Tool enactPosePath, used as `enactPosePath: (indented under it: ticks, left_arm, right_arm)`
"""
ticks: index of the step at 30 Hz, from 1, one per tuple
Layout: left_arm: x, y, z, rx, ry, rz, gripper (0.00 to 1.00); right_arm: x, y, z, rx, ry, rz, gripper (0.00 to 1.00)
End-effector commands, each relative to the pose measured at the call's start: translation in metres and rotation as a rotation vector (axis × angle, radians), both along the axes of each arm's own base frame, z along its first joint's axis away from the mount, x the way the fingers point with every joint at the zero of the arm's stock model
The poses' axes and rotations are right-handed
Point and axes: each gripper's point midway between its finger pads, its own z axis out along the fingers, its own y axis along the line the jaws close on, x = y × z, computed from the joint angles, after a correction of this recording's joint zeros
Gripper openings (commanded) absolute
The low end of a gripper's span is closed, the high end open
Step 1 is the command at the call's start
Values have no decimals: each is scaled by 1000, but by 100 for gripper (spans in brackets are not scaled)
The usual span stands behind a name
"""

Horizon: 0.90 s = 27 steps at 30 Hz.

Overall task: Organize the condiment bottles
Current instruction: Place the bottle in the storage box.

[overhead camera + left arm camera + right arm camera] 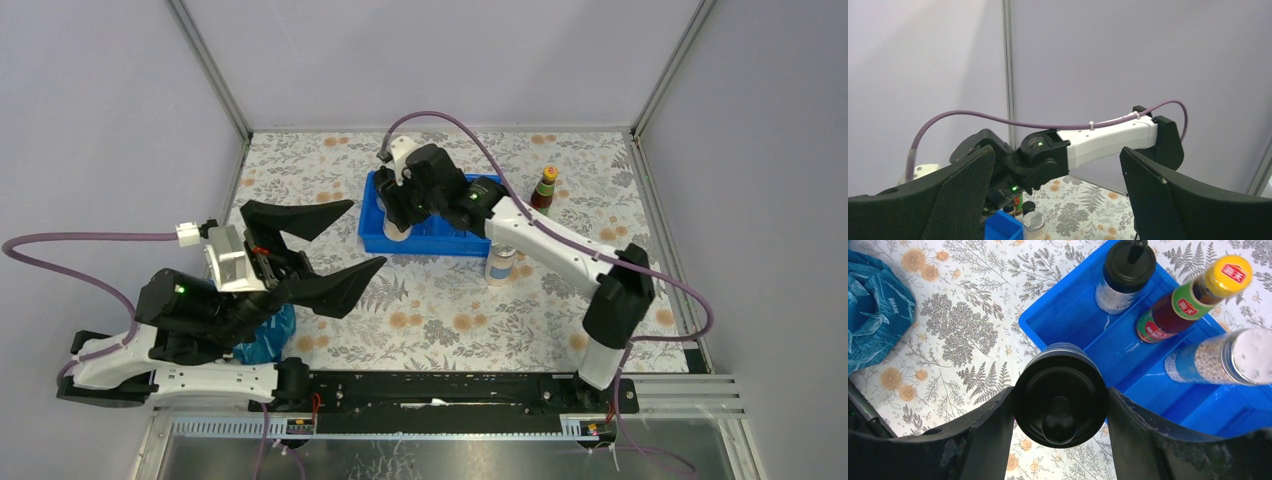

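You read "SHARK" on blue bag [878, 315], table's near left corner; yellow-capped bottle [1193, 300] logos legible.

Pale lilac walls [440, 50], aluminium corner posts [210, 70], floral-print tabletop [440, 310]

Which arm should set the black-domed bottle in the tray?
Right: the right end effector grips the clear black-domed bottle over the corner of the blue plastic tray; left end effector hangs open, well away.
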Motion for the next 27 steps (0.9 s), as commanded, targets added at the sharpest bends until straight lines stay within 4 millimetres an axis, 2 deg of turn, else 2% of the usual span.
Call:
enactPosePath:
  ticks: [1, 13, 27]
  left_arm:
    - [-2, 9, -2, 2, -16, 0, 99]
    - [-2, 22, -3, -8, -15, 6, 99]
    - [-2, 13, -10, 15, -9, 0, 99]
  right_arm:
    - [11, 22, 31, 12, -82, 29, 0]
    - [46, 56, 28, -57, -133, 38, 0]
    - [67, 65, -8, -151, -152, 43, 0]
